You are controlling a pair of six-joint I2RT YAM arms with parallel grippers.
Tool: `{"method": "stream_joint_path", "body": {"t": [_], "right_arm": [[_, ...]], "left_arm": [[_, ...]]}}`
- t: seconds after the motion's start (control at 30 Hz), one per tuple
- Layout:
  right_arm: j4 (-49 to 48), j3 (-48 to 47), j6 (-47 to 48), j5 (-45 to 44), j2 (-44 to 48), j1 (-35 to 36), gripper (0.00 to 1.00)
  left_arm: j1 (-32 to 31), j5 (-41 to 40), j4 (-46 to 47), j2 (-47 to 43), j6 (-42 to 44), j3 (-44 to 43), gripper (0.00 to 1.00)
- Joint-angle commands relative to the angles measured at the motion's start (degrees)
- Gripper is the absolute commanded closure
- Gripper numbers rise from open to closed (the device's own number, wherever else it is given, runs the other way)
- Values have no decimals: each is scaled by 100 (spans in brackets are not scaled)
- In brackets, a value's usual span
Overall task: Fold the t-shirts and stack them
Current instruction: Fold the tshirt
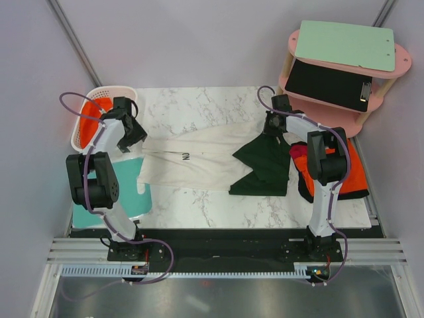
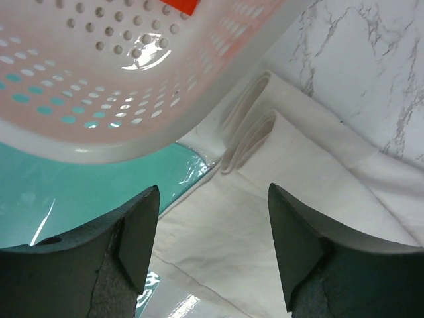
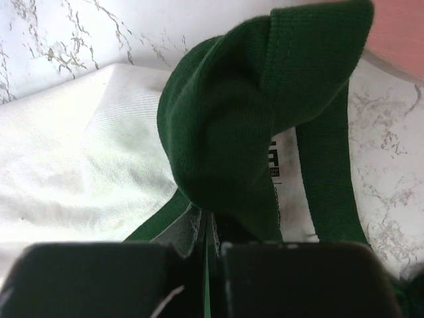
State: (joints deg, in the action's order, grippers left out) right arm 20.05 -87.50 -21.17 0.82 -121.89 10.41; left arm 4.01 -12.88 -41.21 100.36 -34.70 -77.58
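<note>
The cream-white t-shirt (image 1: 192,165) lies spread across the marble table, its dark lettering facing up. Its dark green right end lies crumpled. My left gripper (image 1: 136,139) hovers open above the white shirt's left corner, beside the basket. In the left wrist view, white cloth (image 2: 298,192) lies flat between and below the spread jaws of this gripper (image 2: 213,199), which hold nothing. At the green end's far edge my right gripper (image 1: 270,127) is shut. The right wrist view shows that gripper (image 3: 212,245) pinching bunched green cloth (image 3: 232,132), with a sliver of white fabric caught alongside and the white part of the shirt (image 3: 79,165) underneath.
A white perforated basket (image 1: 89,122) holding orange cloth stands at the back left, close over my left gripper (image 2: 99,79). A teal mat (image 1: 129,192) lies at the left edge. A pink two-tier shelf (image 1: 344,66) stands at the back right, with an orange-and-black bundle (image 1: 354,175) below it.
</note>
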Motion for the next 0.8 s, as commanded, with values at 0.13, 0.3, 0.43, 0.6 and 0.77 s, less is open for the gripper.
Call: {"method": "stream_joint_path", "body": {"t": [0.13,0.3,0.43,0.6,0.77], "right_arm": [[-1,128,78,146,-11,-5,100],[-10,137,78,190,-37,13,100],[-10,128,78,208,-54,13,100],[-10,111,86,208,-55,4,100],[-1,93,87,199,-46,13,100]], "left_arm": [[-85,216,359,511,103,-512,31],[-129,392,544,695,139,-547,36],[-190,427,561,862,139,-662,42],[-260,419,570,1126,209,-846,48],[-304,313,562,1276,209,-952,83]]}}
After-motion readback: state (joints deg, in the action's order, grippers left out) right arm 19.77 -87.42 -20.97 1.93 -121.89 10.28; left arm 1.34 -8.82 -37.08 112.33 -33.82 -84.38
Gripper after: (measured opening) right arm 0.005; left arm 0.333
